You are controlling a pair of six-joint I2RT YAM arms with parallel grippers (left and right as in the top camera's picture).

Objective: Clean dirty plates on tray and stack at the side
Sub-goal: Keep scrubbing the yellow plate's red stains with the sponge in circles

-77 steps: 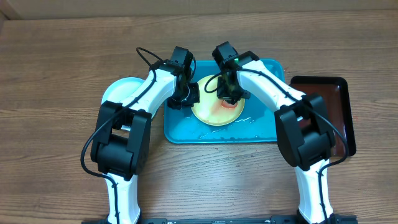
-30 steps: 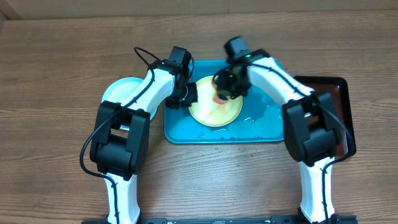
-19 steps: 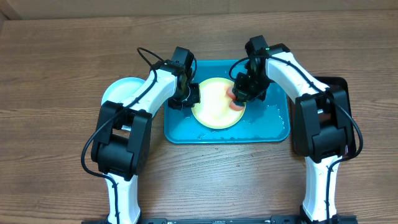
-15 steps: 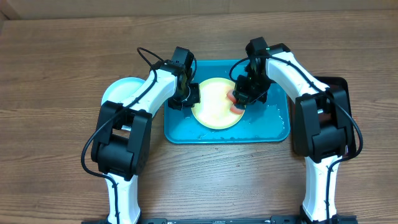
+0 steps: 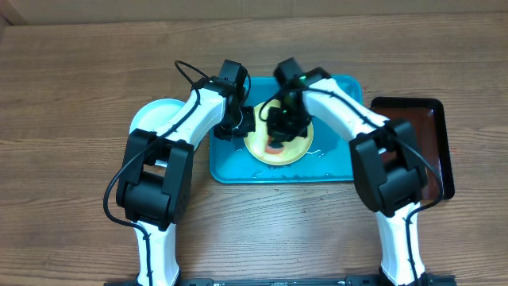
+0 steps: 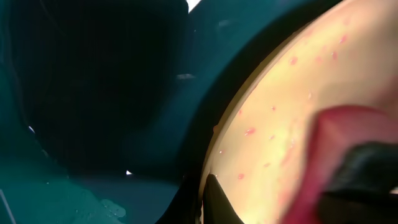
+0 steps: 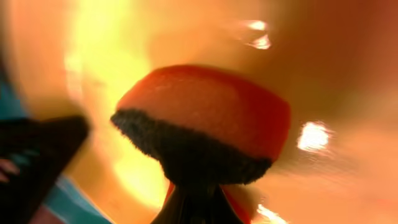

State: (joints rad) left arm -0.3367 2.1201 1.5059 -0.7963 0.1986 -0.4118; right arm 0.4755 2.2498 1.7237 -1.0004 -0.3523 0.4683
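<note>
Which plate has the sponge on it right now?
The yellow plate on the blue tray, with the orange sponge on it. The pale plate sits off the tray, on the table.

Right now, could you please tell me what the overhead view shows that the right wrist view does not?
Only overhead: both arms, the left end effector at the yellow plate's left rim, a pale plate on the table left of the tray, and a dark tray at the right.
Only right wrist: the sponge's dark scrub layer beside its orange body, close and blurred, with bright glints on the plate.
Both: the right end effector shut on the sponge over the yellow plate, plus some teal tray.
</note>
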